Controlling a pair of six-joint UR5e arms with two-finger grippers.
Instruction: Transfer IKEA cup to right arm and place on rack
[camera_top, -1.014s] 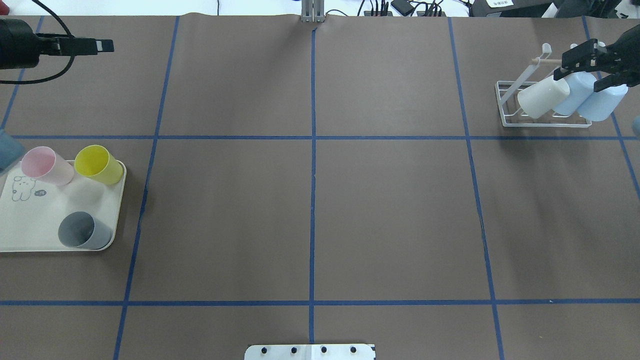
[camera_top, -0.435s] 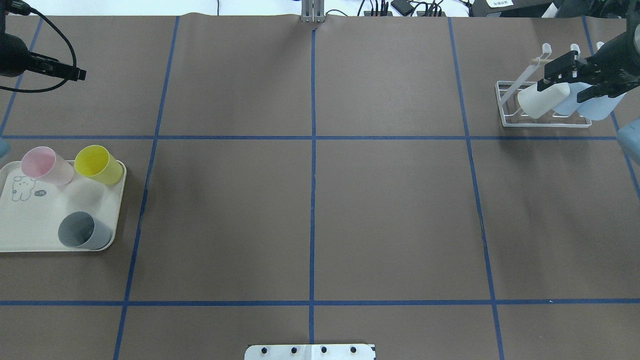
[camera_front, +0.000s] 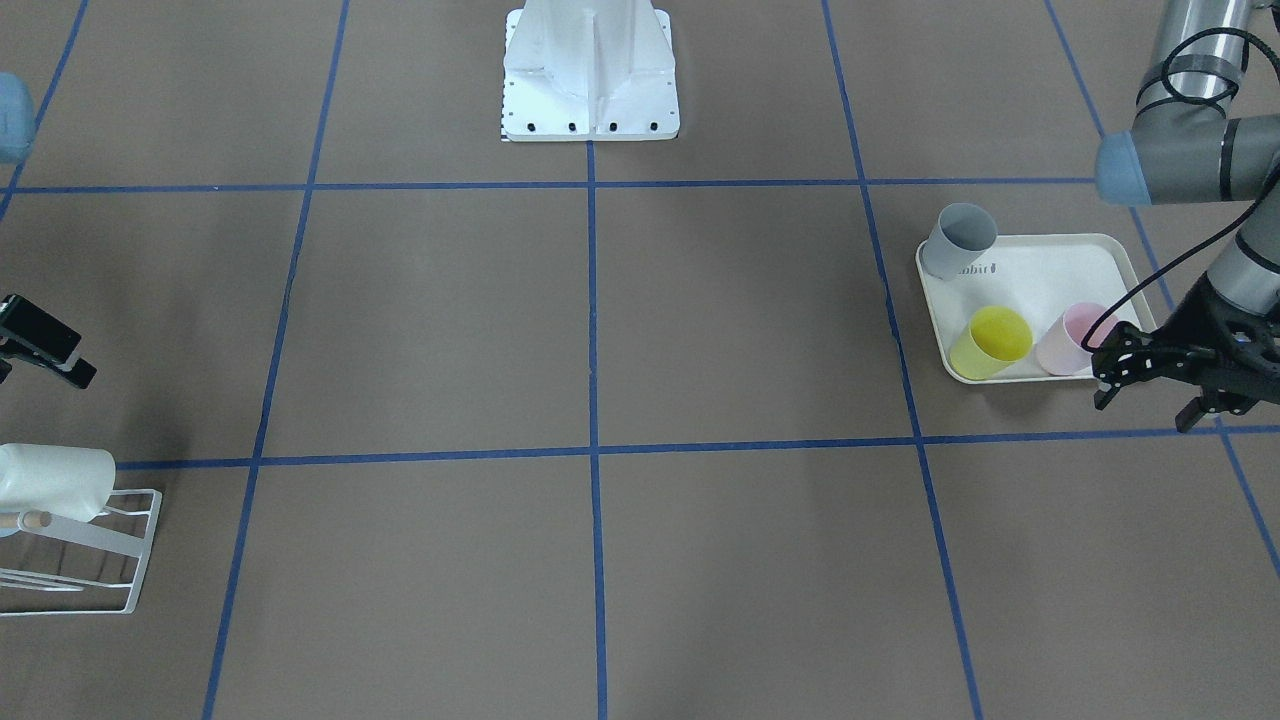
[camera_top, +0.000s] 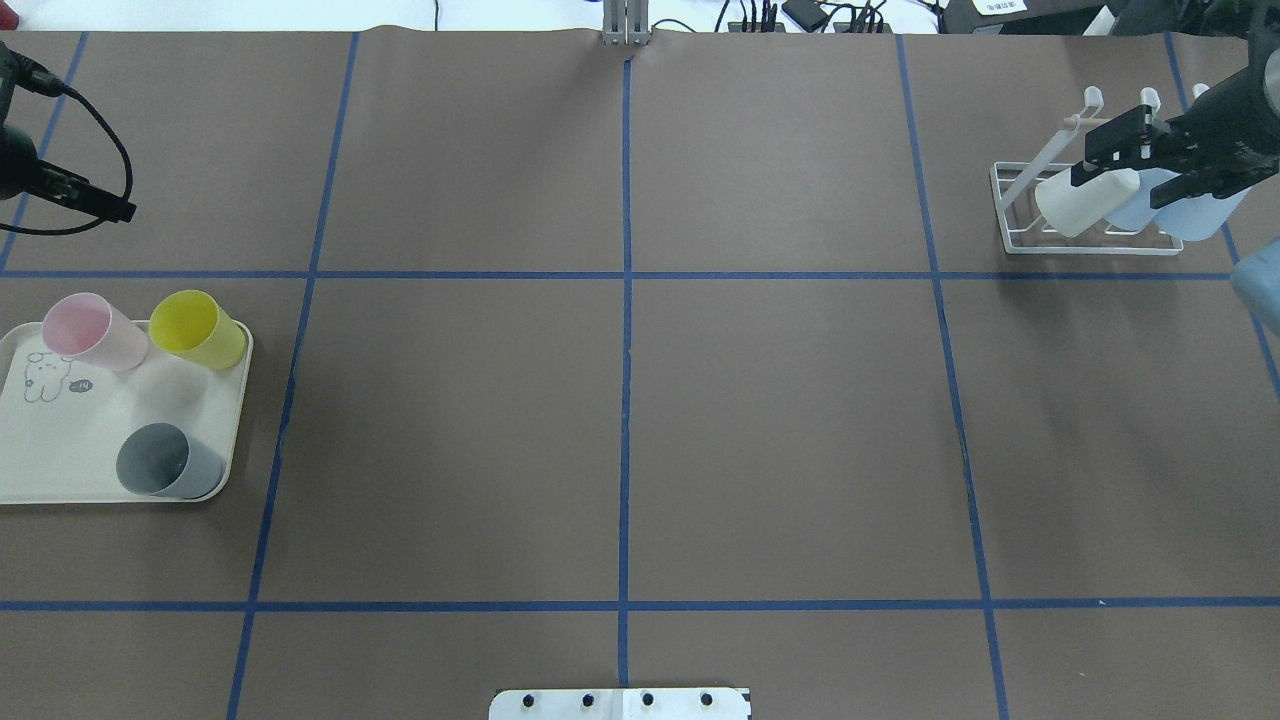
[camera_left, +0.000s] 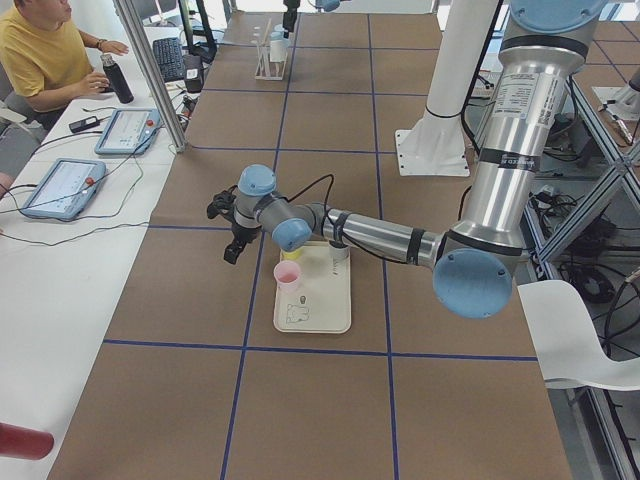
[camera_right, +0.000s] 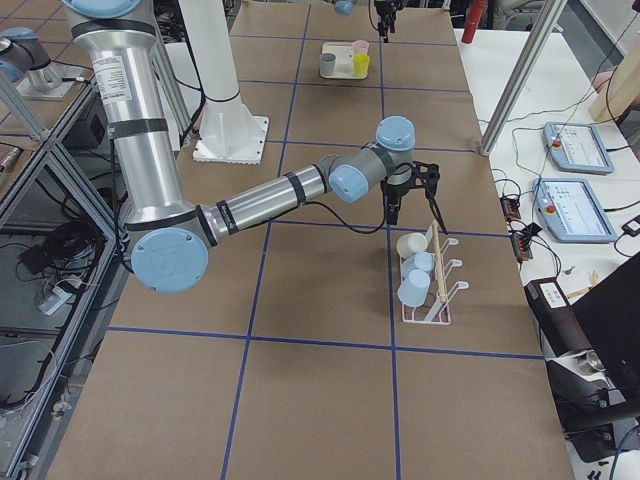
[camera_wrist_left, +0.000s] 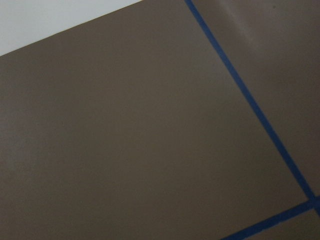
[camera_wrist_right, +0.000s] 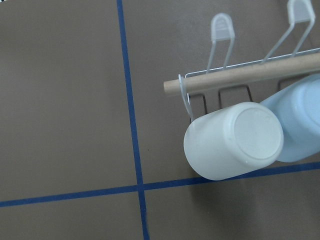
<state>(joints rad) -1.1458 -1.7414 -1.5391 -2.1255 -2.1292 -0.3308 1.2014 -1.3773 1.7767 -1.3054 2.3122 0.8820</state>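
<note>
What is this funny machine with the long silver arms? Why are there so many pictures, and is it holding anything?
It is a robot with two long arms, each ending in a two-finger gripper. The pictures show one moment from different cameras: above the table, facing the robot, at each table end, and on each wrist. On the brown table a cream tray holds a pink cup, a yellow cup and a grey cup. At the other end, a white cup and two light blue cups hang on a white wire rack. The right gripper hovers open over the white cup, holding nothing. The left gripper, near the tray, is open and empty too. A person sits at a side desk.
</note>
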